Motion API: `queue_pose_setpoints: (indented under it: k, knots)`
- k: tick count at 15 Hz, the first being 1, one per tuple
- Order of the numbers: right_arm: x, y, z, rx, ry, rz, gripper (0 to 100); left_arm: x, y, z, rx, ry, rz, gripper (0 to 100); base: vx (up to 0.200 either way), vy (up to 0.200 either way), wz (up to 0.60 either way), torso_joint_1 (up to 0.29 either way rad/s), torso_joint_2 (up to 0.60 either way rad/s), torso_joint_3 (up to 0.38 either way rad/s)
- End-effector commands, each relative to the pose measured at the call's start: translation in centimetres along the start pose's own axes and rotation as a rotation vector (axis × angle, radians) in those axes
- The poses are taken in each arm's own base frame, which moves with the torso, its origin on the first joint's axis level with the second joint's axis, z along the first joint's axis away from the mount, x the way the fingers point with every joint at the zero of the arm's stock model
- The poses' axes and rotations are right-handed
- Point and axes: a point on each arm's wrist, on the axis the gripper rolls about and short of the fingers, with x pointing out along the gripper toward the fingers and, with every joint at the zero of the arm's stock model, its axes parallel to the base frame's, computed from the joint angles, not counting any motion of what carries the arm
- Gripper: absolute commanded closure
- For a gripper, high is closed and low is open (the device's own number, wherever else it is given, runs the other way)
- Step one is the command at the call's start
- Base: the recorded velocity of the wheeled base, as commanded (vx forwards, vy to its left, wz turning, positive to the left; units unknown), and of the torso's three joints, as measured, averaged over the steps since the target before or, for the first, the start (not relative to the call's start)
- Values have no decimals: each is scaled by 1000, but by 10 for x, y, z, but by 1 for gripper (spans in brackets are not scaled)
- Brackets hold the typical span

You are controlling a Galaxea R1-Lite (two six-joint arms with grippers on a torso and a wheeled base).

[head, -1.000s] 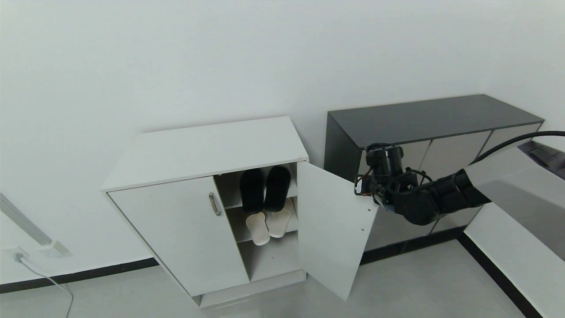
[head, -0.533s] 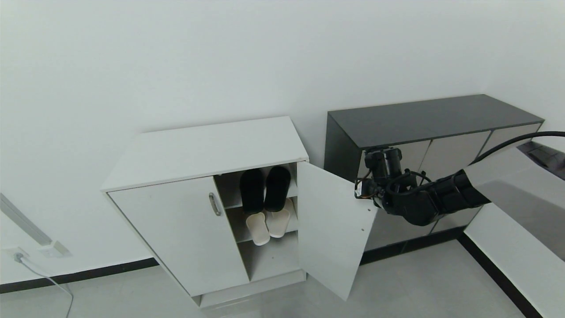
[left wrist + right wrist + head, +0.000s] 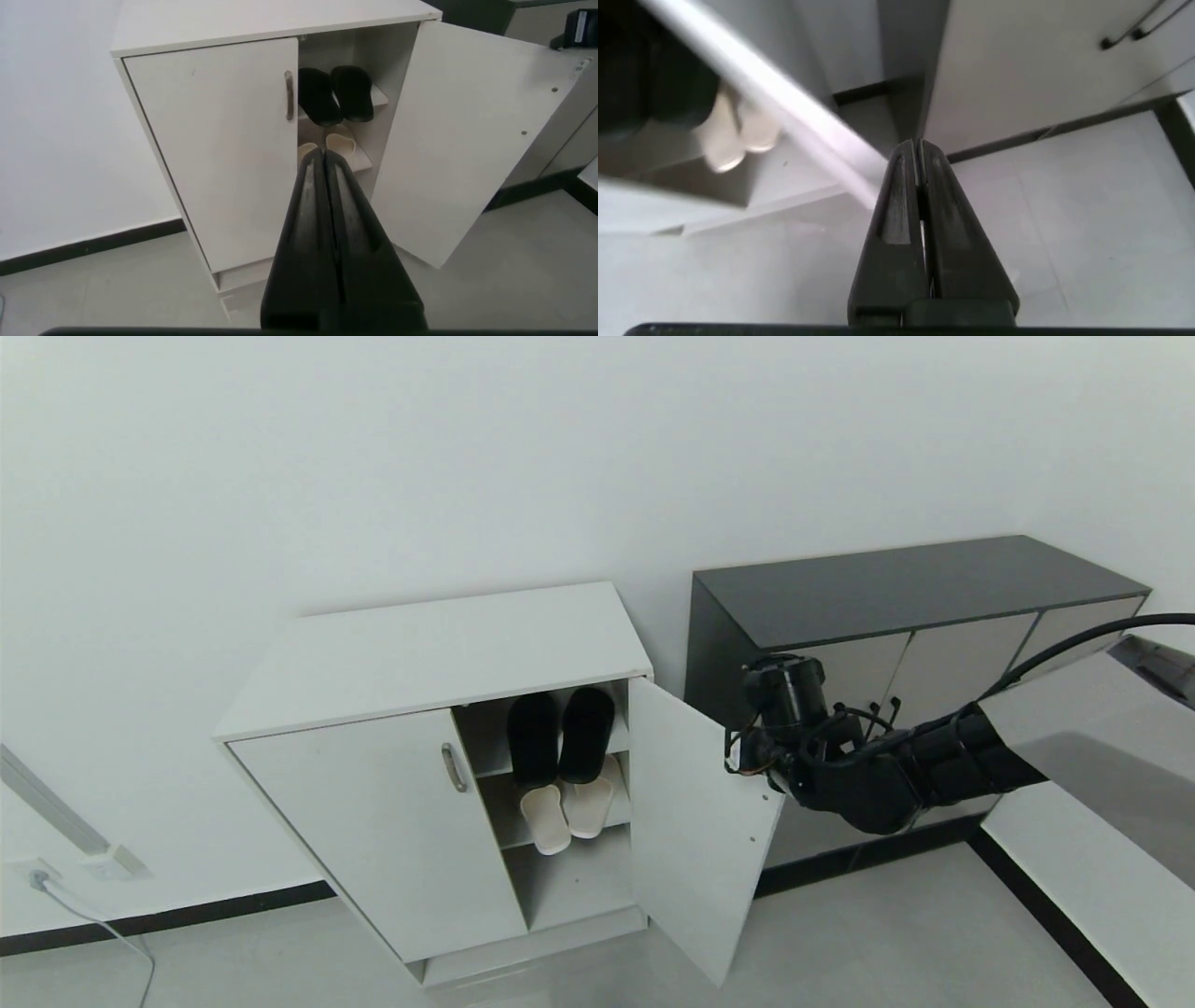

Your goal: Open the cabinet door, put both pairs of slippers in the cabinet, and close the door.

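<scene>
In the left wrist view, the left gripper [image 3: 323,161] rises from the lower centre of the frame with its black fingers pressed together, holding nothing. It hangs above the grey floor [image 3: 112,280], well short of the cabinet.

In the head view, the open right-hand door [image 3: 695,803], a flat white laminate panel, stands out from the cabinet in the lower centre. The right gripper [image 3: 920,149] sits at the door's free edge on its outer side, fingers together and gripping nothing. The tips seem to touch the edge, though I cannot be sure of contact.

Behind the door is the low white two-door cabinet [image 3: 439,649], its left door shut, with a small metal handle [image 3: 454,767]. In the open half, the pair of black slippers [image 3: 560,733] leans on the upper shelf. The pair of cream slippers [image 3: 568,810] lies on the shelf below, toes outward. Further right, against the white wall, stands a long dark grey sideboard [image 3: 915,583].

With both pairs stowed, closing the door looks like the step left. The panel should be stiff and light, swinging freely on its hinges, and its smooth face would be slippery to pinch. It probably needs no grasp. A flat push on the outer face near the free edge, far from the hinges, gives the most leverage. The slippers look soft, and their toes should clear the closing door.
</scene>
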Motion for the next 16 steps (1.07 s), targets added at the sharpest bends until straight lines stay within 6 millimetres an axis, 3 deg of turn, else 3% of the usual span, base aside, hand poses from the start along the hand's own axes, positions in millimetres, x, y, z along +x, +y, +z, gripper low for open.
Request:
queue_pose_setpoints:
  k: [1,2,5,13,16]
  knots:
    - [-28,21,-1,-20,-10,67,100,0,0,0,0,1,1,100,0,0,0,0,0,0]
    - [-47,33,-4,-35,-15,107,100,0,0,0,0,1,1,100,0,0,0,0,0,0]
    - [-69,37,-8,-56,-42,141,100,0,0,0,0,1,1,100,0,0,0,0,0,0]
    - [-74,35,-15,-116,-91,168,100,0,0,0,0,1,-1,100,0,0,0,0,0,0]
    - [-73,35,-17,-119,-86,167,100,0,0,0,0,1,1,100,0,0,600,4,2,-1]
